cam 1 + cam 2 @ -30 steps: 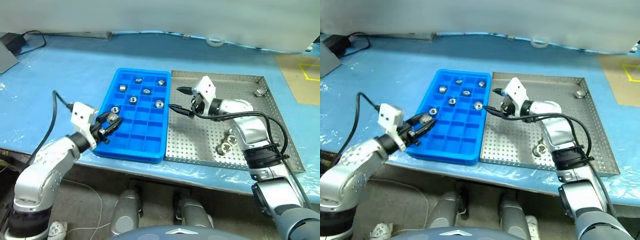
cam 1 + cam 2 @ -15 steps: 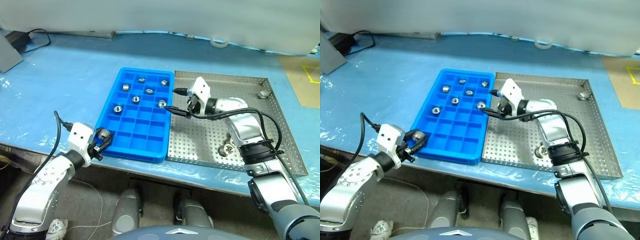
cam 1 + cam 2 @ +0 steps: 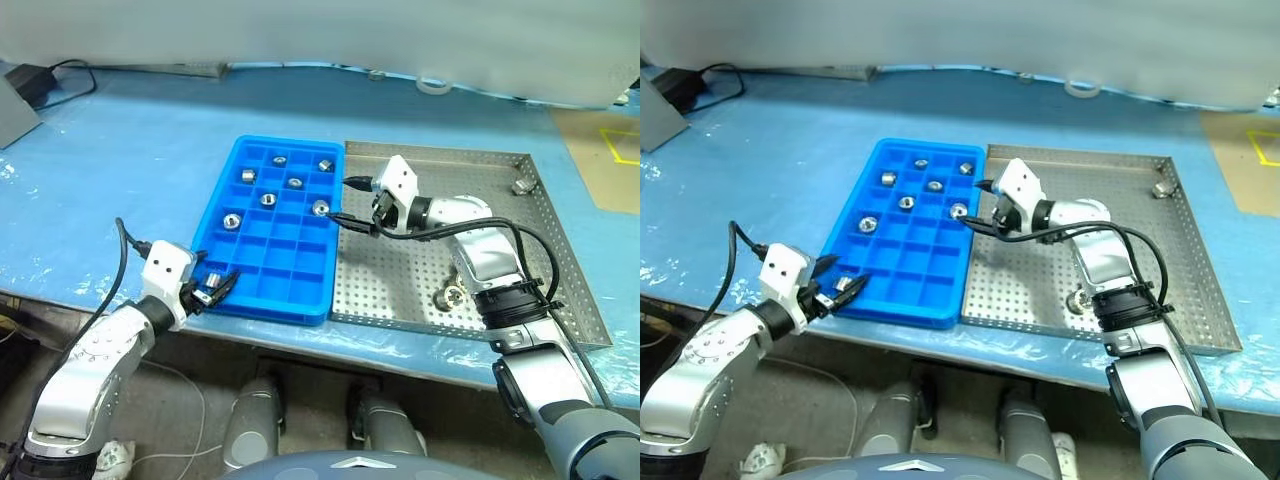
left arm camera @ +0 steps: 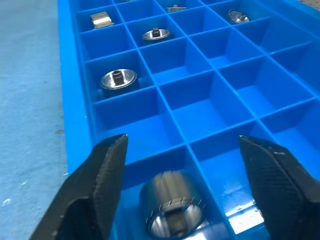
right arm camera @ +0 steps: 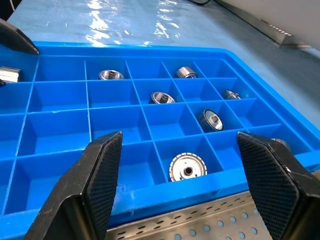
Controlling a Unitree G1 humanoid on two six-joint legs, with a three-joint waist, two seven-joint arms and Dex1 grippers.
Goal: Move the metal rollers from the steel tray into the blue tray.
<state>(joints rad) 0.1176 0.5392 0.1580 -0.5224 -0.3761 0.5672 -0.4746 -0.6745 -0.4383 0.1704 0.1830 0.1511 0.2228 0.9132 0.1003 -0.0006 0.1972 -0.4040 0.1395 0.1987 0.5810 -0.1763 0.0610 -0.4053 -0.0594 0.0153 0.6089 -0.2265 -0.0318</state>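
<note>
The blue tray [image 3: 219, 198] lies left of the steel tray [image 3: 400, 270]. My left gripper [image 3: 215, 285] is open at the blue tray's near-left corner. A metal roller [image 4: 172, 210] lies in that corner compartment between the fingers, touching neither. Several more rollers [image 3: 267, 199] sit in the far compartments. My right gripper [image 3: 346, 199] hangs open and empty over the seam between the two trays, beside a roller [image 5: 187, 167] in the blue tray's edge column. On the steel tray, rollers [image 3: 452, 293] lie near its front, partly behind my right arm, and one roller [image 3: 519, 186] lies in the far right corner.
Both trays rest on a blue-covered table whose front edge [image 3: 120, 315] runs just under my left hand. A black adapter with cable [image 3: 30, 80] sits at the far left, a tape roll [image 3: 432, 83] at the back, brown board [image 3: 600, 150] at the right.
My left gripper carried a roller toward the tray's near-left corner, sank, and opened, leaving the roller in the corner compartment. The right gripper stayed put.
</note>
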